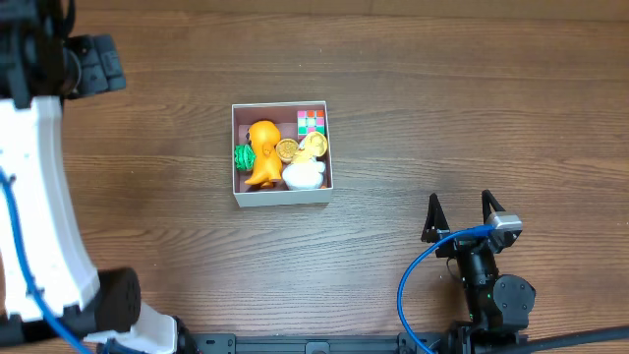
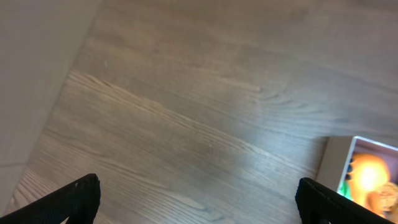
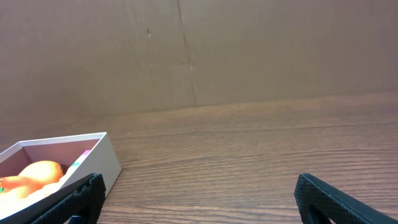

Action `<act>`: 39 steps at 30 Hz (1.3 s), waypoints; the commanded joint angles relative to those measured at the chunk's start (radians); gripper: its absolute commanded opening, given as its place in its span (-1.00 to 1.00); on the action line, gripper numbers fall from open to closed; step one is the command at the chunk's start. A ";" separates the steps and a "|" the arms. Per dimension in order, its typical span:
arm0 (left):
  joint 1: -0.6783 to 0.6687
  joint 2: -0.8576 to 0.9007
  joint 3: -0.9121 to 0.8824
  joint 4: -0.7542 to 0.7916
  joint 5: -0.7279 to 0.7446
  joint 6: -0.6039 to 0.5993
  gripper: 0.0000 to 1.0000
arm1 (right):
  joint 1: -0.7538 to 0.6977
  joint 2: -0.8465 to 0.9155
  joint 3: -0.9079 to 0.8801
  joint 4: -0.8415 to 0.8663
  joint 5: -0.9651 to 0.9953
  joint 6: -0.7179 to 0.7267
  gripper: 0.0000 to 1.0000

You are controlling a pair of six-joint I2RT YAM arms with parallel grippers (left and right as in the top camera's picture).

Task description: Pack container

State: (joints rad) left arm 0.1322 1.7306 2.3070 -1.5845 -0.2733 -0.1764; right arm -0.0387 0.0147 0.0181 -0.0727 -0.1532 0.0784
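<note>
Mid-way across the wooden table (image 1: 393,118), the container (image 1: 280,196), well apart from left gripper (image 2: 198,186) and right gripper (image 1: 459,205), both spread wide on nothing, crowded with orange toy (image 1: 261,152) and smaller pieces.

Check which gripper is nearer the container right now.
Right, narrowly, by the overhead view. The right gripper sits open off the container's lower-right corner. The left gripper is farther off, up and left of it.

The square white container (image 1: 285,197), pink inside, is set flat on the table (image 1: 442,98) and filled with small toys (image 1: 263,152).
</note>
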 commanded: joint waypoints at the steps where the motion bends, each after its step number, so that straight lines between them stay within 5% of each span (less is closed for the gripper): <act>1: -0.044 -0.044 0.012 -0.001 0.005 0.019 1.00 | 0.000 -0.012 -0.010 0.004 -0.006 0.003 1.00; 13: -0.198 -0.144 0.012 -0.001 0.005 0.019 1.00 | 0.000 -0.012 -0.010 0.004 -0.006 0.003 1.00; 32: -0.198 -0.292 0.012 -0.097 0.117 0.012 1.00 | 0.000 -0.012 -0.010 0.004 -0.006 0.003 1.00; 39: -0.198 -0.308 0.012 0.018 0.143 0.013 1.00 | 0.000 -0.012 -0.010 0.004 -0.006 0.003 1.00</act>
State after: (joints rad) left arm -0.0597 1.4387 2.3085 -1.6360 -0.1715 -0.1768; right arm -0.0387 0.0147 0.0181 -0.0731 -0.1532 0.0784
